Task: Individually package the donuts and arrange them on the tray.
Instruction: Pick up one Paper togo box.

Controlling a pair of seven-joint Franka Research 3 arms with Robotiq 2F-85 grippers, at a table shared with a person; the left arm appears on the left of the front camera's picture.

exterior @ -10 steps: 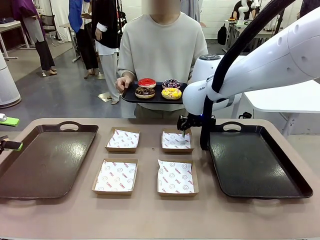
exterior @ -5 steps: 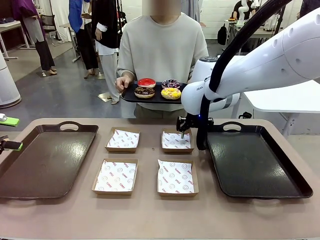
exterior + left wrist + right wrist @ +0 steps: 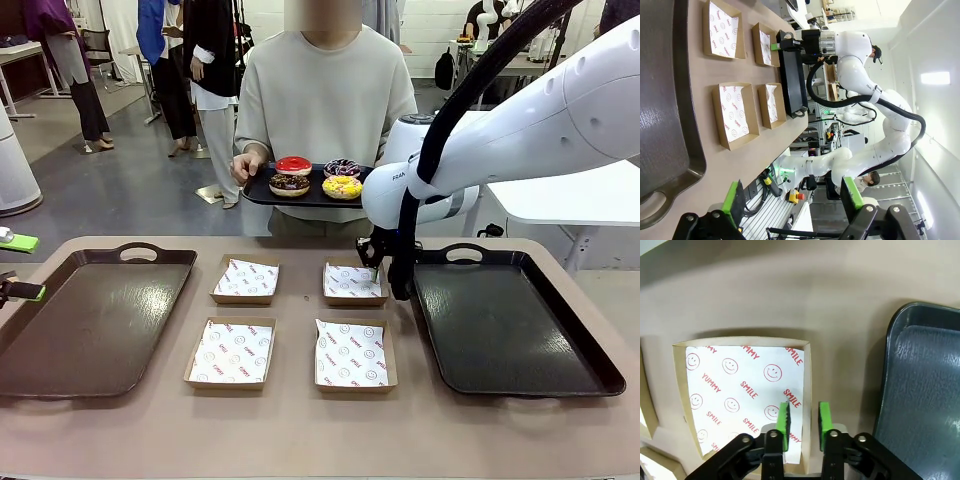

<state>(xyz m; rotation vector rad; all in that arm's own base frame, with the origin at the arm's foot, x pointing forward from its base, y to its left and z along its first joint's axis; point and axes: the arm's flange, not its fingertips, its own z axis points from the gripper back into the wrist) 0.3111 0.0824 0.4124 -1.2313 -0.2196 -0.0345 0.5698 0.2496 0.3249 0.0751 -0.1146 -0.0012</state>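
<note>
tan surface between the robot and a person carries four paper-lined cardboard boxes and two dark trays. the right jaws hang low over the far right box, narrowly spread and pinching nothing. their green pads appear to straddle the box's side wall, one over the printed liner, the other outside it, towards the right-hand tray just beside. the four donuts sit well beyond these jaws, on a black serving tray that the person holds past the surface's far edge; no box has one yet.

the step looks like taking this box by its wall. it calls for a straight descent so the cardboard slides between the pads, then a pinch that catches wall and liner together so the paper cannot slip out. the outer pad should keep off the tray rim, and the box should stay level when lifted. the left jaws are spread wide and empty, well apart from the boxes.
</note>
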